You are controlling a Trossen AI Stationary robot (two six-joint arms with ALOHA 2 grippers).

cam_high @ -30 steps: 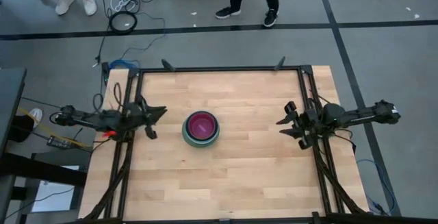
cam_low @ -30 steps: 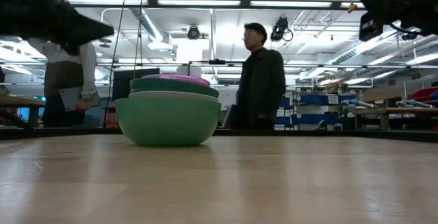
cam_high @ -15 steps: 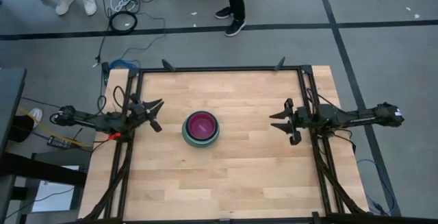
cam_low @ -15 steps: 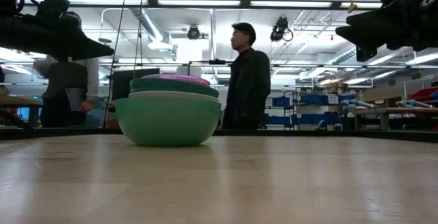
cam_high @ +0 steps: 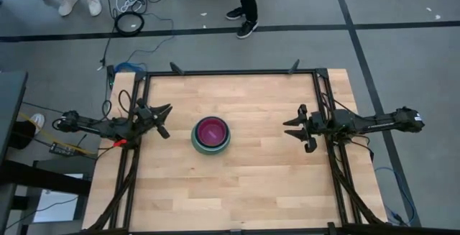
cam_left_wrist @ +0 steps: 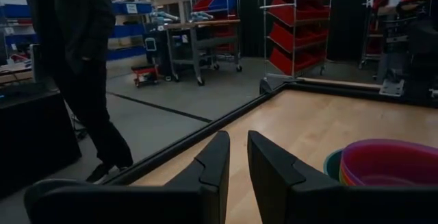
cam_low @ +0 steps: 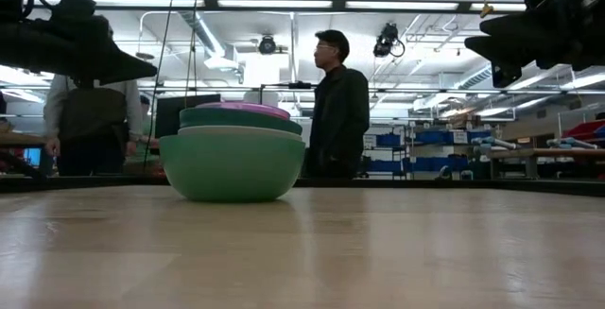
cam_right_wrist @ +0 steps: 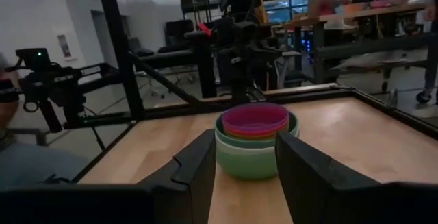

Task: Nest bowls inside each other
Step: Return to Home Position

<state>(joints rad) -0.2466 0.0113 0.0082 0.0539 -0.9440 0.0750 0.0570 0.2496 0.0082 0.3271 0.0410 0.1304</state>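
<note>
The bowls point(cam_high: 211, 134) stand nested in one stack at the middle of the table. The sage green one point(cam_low: 232, 165) is outermost, its base on the wood. A teal rim point(cam_low: 240, 117) and a purple bowl point(cam_right_wrist: 254, 119) show on top. My left gripper point(cam_high: 166, 121) hovers at the table's left side, pointing level past the stack point(cam_left_wrist: 387, 162), fingers a narrow gap apart point(cam_left_wrist: 238, 145). My right gripper point(cam_high: 289, 128) hovers at the right side, also level and facing the stack. It is open, and its wrist view shows the stack between its fingers point(cam_right_wrist: 246, 142), farther off.
Black frame rails point(cam_high: 230, 72) run along the table's far, left and right edges. Bare wood lies all around the stack. People point(cam_low: 336, 106) stand on the floor beyond the far edge.
Both grippers have swung at the wrist until they point level, then kept still for the last half second. The stack of bowls has not moved. A person beyond the far edge has shifted a little in place.
</note>
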